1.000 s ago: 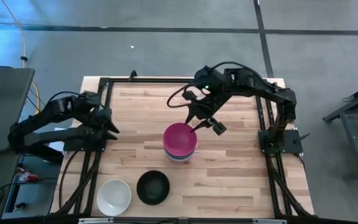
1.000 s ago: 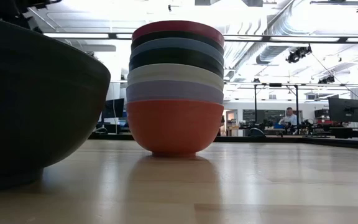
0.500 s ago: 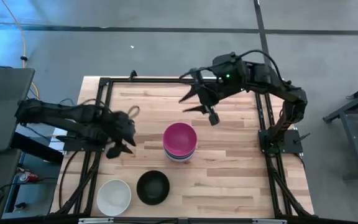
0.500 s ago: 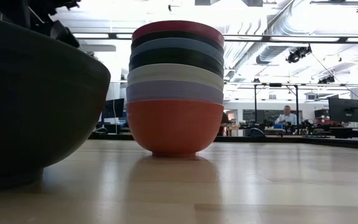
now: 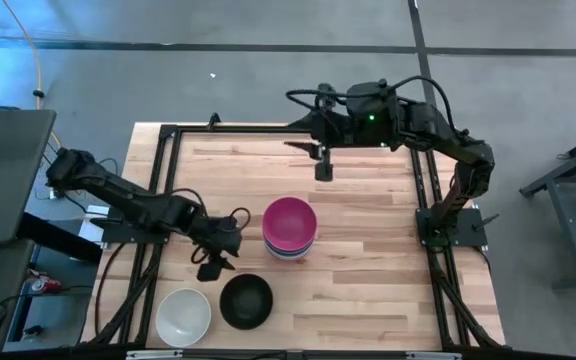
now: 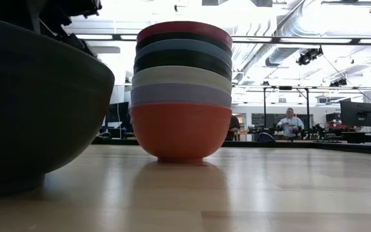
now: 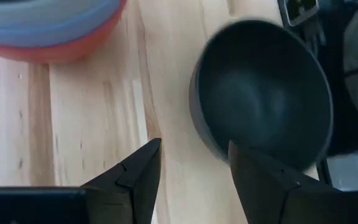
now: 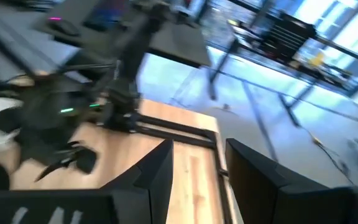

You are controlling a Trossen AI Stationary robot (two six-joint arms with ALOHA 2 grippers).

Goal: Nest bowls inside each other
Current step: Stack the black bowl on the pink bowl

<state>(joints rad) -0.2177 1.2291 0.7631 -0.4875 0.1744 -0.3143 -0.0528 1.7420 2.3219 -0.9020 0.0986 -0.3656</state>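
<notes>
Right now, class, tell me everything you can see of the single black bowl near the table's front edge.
The black bowl is round, plain and smooth, with a dull dark inside. It stands upright and empty on the wooden table, apart from the white bowl beside it and the stack behind. The left hand hovers open just behind it; nothing touches it.

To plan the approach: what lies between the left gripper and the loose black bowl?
Only bare wood, seen in the high view: left gripper hovers just beside the black bowl.
</notes>
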